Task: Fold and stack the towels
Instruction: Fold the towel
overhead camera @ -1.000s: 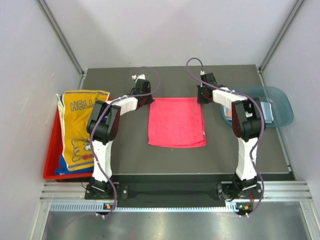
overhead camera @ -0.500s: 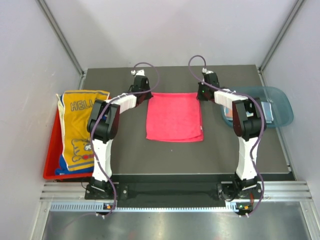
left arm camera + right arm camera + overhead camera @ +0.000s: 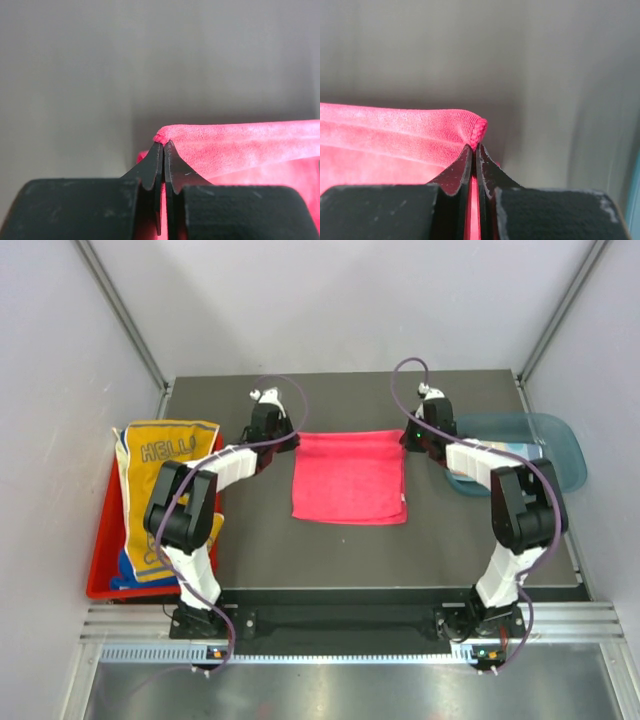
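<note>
The hot pink towel (image 3: 350, 478) lies spread on the table (image 3: 350, 560), in the middle and towards the far side, with its far edge lifted a little at both corners. The left hand (image 3: 163, 145) is clamped tight on the far left corner, with only the bunched hem between its tips. The right hand (image 3: 475, 146) is pinched on the far right corner in the same way. Gripping both corners of one edge keeps that edge taut and straight between them. I take that to be the point: the two arms can carry the edge as one line and lay it down square for a clean fold. From above a second layer seems to show along the near right edge, so the towel may already be doubled once, though I can't be sure. Off to the left the yellow "HELLO" towel (image 3: 160, 490) is draped over the red tray (image 3: 98, 570), out of the way until its turn. On the right the translucent teal bin (image 3: 562, 452) sits at the table's edge, beyond the right arm
</note>
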